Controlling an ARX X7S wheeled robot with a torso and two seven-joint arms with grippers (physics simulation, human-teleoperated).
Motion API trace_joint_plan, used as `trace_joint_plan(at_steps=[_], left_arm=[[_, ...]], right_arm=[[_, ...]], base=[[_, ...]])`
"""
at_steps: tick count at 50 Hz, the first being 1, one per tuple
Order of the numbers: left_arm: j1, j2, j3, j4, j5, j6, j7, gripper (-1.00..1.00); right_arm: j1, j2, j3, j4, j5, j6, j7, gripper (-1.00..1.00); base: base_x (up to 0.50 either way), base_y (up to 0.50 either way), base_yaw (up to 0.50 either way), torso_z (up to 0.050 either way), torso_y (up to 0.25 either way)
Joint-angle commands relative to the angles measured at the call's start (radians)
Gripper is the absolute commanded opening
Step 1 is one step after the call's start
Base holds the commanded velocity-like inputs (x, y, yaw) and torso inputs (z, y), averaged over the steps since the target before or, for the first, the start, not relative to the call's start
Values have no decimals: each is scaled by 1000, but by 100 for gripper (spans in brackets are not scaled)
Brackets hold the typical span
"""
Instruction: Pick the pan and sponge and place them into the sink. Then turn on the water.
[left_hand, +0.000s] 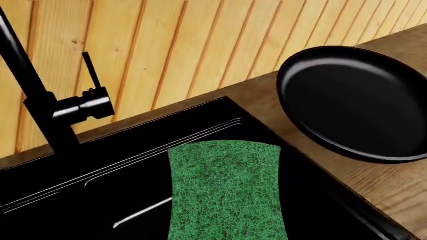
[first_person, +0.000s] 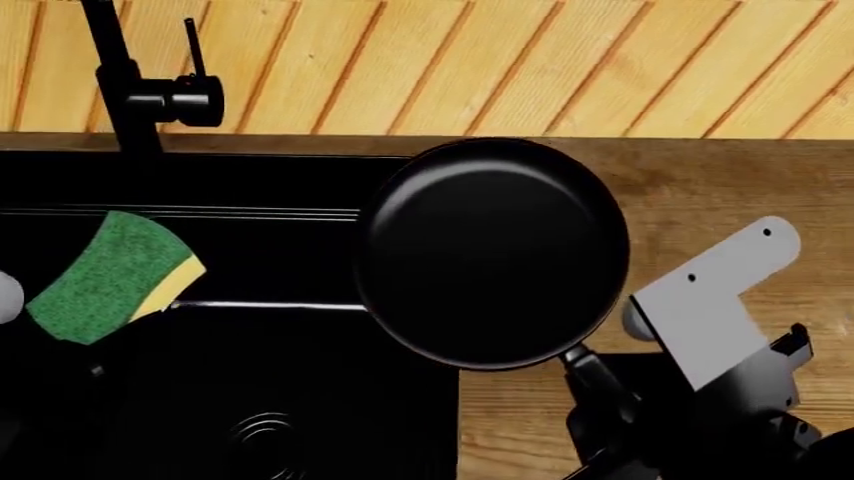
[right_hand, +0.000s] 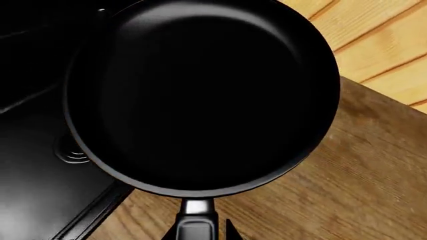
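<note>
I've got the round black frying pan (first_person: 491, 252) by its thin handle in the right gripper (right_hand: 195, 231), clamped — rigid, front-heavy, straddling the glossy black sink (first_person: 267, 180) edge. Yellow-green foam sponge (first_person: 110, 277), soft and light, hangs over the basin; left gripper's jaws unseen — can't tell.

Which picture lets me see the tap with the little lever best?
The left wrist view: the faucet looks big, with its lever sticking up and its base at the sink. The head view shows the faucet too, but smaller and up in a corner. The right wrist view doesn't show it; the pan fills it.
</note>
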Motion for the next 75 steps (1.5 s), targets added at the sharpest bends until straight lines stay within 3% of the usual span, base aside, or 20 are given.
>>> trace_joint_plan(at_steps=[1,3,6,15,18,21,29,36,54,61,64,70,72,75], left_arm=[[-10,17,19,-10,6,2,-18,-100],[18,-24,-15,1,-13,13,5,-100],[-19,41,39,-19,22,4,-27,-100],[-23,39,39,-17,14,0,-34,-100],[25,-32,-19,3,-18,19,7,-100],[-1,12,18,-10,7,13,-16,-100],[55,-58,-39,11,-27,36,24,-100],[17,6,20,-12,15,29,-2,-100],[16,-8,14,-12,5,32,3,-100],[-20,43,57,-32,29,22,-22,-100],[11,-2,23,-15,6,33,-1,-100],[8,5,30,-13,9,33,-6,-100],[42,-44,-10,-2,-12,48,23,-100],[18,-15,14,-8,-4,36,2,-100]], right_arm=[[6,7,39,-14,-22,-23,-3,-100],[2,12,40,-16,-21,-24,-3,-100],[-6,14,41,-19,-22,-32,-4,-100],[-16,13,33,-19,-34,-41,-12,-100],[-17,15,40,-21,-28,-44,-4,-100],[-18,15,36,-18,-33,-44,-7,-100],[-31,22,34,-22,-34,-47,-3,-100],[-43,33,39,-30,-25,-50,1,-100],[-85,41,38,-29,-21,-71,5,-100],[-88,45,42,-32,-12,-70,11,-100],[-94,43,38,-31,-14,-71,11,-100],[-108,43,36,-31,-14,-79,11,-100],[-115,45,36,-31,-14,-82,10,-100],[-122,50,39,-39,-6,-86,11,-100]], base=[[0,500,0,0,10],[8,500,0,0,0],[17,500,0,0,0],[39,500,0,1,2],[73,500,0,0,0],[98,500,0,0,3],[104,498,0,0,1],[105,484,0,1,1],[105,476,0,1,2],[104,444,0,0,3],[108,389,0,0,0],[107,345,0,0,2],[105,342,0,5,5],[107,346,0,0,0]])
